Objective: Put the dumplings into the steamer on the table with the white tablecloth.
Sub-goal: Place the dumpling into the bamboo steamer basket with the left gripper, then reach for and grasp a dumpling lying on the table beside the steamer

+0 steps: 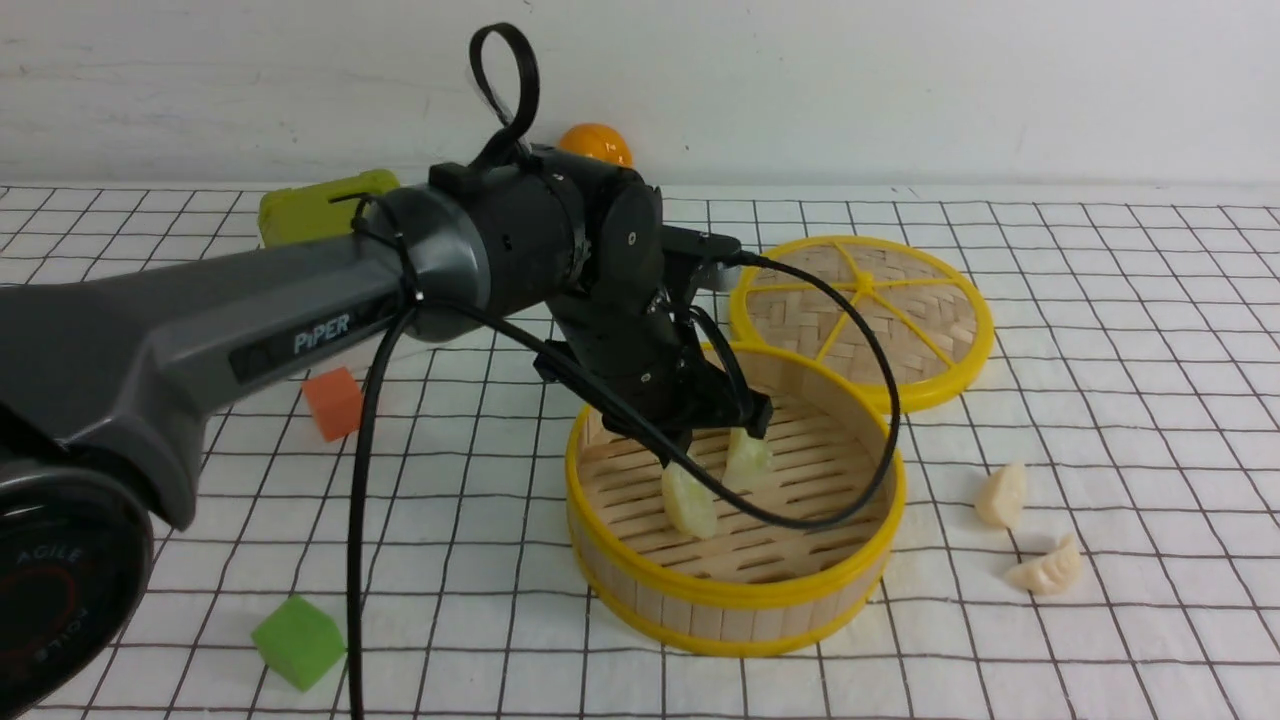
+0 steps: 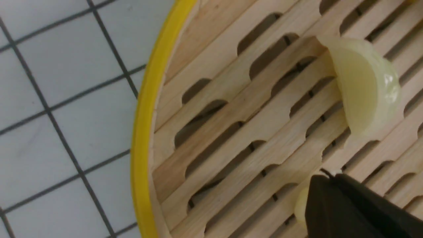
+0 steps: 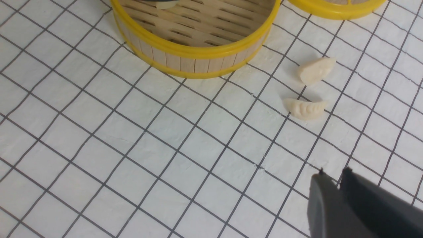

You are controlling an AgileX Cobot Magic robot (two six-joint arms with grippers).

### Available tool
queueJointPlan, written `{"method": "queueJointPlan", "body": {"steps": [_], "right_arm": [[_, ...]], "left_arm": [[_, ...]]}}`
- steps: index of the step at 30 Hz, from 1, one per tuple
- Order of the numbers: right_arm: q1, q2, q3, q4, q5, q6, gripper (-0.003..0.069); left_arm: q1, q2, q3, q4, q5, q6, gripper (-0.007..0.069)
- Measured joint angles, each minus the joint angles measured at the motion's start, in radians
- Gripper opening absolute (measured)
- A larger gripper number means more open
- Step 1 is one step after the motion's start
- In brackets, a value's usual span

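Left arm [image 1: 200, 320], closed hand [image 1: 682, 455] in steamer [image 1: 730, 592]; dumpling [image 1: 690, 505] at tip

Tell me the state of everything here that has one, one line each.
steamer: upright, uncovered.
lid: off, flat on the tablecloth.
left gripper: shut, down inside the steamer.
nearer greenish dumpling: in the steamer, upright at the left gripper's tips.
farther greenish dumpling: resting on the steamer floor.
white dumplings: both on the tablecloth, outside the steamer.
right gripper: nearly shut, empty.
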State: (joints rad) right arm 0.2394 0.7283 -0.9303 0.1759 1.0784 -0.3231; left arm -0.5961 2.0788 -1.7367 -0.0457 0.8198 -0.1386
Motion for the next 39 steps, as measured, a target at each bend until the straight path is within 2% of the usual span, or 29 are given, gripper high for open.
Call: {"method": "queueJointPlan", "body": {"steps": [4,7,8,11,12,13,14,15,18,21,24,25,27,28,30,32,35,39], "right_arm": [[0.000,0.000,0.000,0.001,0.000,0.000,0.0079],[0.000,0.000,0.000,0.001,0.000,0.000,0.0084],[0.000,0.000,0.000,0.001,0.000,0.000,0.0084],[0.000,0.000,0.000,-0.001,-0.011,0.023,0.0090],[0.000,0.000,0.000,-0.009,-0.020,0.052,0.0092],[0.000,0.000,0.000,-0.011,-0.022,0.064,0.0093],[0.000,0.003,0.000,-0.042,-0.034,0.122,0.0094],[0.000,0.010,0.000,-0.068,-0.043,0.165,0.0095],[0.000,0.047,0.000,-0.176,-0.048,0.309,0.0104],[0.000,0.117,0.000,-0.282,-0.054,0.464,0.0127],[0.000,0.196,0.000,-0.329,-0.087,0.543,0.0185],[0.000,0.202,0.000,-0.332,-0.091,0.549,0.0190],[0.000,0.281,0.000,-0.325,-0.147,0.570,0.0285],[0.000,0.293,0.000,-0.323,-0.152,0.572,0.0293],[0.000,0.377,0.000,-0.300,-0.218,0.575,0.0403],[0.000,0.439,-0.001,-0.286,-0.259,0.576,0.0459],[0.000,0.532,-0.015,-0.274,-0.312,0.577,0.0507],[0.000,0.689,-0.065,-0.268,-0.366,0.577,0.0518]], "left_arm": [[-0.001,-0.001,-0.007,0.019,-0.039,-0.024,-0.0003],[-0.001,0.002,-0.009,0.046,-0.045,-0.030,0.0085],[-0.001,0.002,-0.009,0.046,-0.045,-0.032,0.0093],[-0.001,0.009,-0.012,0.097,-0.035,-0.076,0.0246],[-0.001,0.009,-0.022,0.121,-0.017,-0.108,0.0319],[-0.001,0.009,-0.022,0.125,-0.014,-0.114,0.0319],[-0.001,-0.004,-0.042,0.159,0.015,-0.150,0.0405],[-0.001,-0.021,-0.050,0.184,0.035,-0.162,0.0445],[-0.001,-0.111,-0.059,0.229,0.103,-0.165,0.0520],[-0.001,-0.262,-0.043,0.255,0.155,-0.155,0.0541],[-0.001,-0.432,0.033,0.266,0.172,-0.151,0.0535],[-0.001,-0.444,0.040,0.266,0.174,-0.151,0.0534],[-0.001,-0.604,0.163,0.266,0.183,-0.166,0.0515],[-0.001,-0.628,0.184,0.266,0.184,-0.168,0.0512],[-0.001,-0.777,0.333,0.266,0.186,-0.211,0.0490],[-0.001,-0.874,0.436,0.266,0.181,-0.237,0.0477],[-0.001,-1.018,0.574,0.265,0.161,-0.281,0.0465],[-0.001,-1.196,0.737,0.265,0.124,-0.337,0.0461]]}}
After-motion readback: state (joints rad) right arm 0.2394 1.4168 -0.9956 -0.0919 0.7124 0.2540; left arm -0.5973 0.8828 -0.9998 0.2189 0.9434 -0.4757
